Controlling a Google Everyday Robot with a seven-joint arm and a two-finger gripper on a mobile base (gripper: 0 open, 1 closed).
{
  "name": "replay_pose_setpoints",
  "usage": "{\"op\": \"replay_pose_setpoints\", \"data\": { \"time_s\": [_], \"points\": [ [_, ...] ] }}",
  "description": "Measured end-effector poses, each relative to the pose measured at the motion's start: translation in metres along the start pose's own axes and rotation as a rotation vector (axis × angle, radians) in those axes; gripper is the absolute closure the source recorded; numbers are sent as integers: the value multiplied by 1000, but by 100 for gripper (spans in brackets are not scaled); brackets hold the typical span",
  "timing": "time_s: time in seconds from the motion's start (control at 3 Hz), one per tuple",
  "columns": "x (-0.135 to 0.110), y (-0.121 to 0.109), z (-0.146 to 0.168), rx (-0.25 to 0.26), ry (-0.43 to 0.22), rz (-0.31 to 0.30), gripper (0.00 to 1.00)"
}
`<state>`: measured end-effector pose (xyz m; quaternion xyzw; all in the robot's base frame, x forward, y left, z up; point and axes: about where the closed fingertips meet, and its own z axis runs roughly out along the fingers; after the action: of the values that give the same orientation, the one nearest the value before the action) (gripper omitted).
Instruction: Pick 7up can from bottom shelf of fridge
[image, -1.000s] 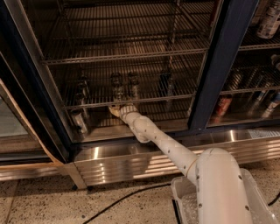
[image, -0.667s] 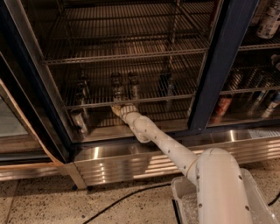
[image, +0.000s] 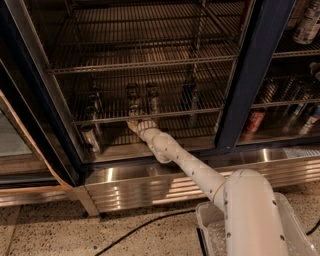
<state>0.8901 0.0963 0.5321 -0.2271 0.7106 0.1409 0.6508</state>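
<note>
The fridge (image: 248, 75) stands open with its dark blue frame and wire shelves. Two small cans stand side by side on the bottom shelf (image: 200, 112). The left one, which I take for the 7up can (image: 133, 98), has a silver top and a pale label. A darker can (image: 152, 98) stands right of it. My gripper (image: 134, 123) is at the shelf's front edge, just in front of and slightly below the 7up can. My white arm (image: 185, 162) reaches in from the lower right.
More cans stand at the shelf's left (image: 95, 98) and right (image: 190, 95), and one lower down at the left (image: 90, 139). A red can (image: 255, 121) sits in the right compartment. Below are the ribbed steel base panel (image: 150, 185) and a black floor cable (image: 145, 225).
My gripper has closed but stayed in the same place. The cans have not moved.
</note>
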Motion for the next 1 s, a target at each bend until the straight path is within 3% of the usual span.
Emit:
{"op": "replay_pose_setpoints", "data": {
  "time_s": [1.0],
  "points": [
    [-20, 9, -39, -47, -32, 32, 100]
  ]
}}
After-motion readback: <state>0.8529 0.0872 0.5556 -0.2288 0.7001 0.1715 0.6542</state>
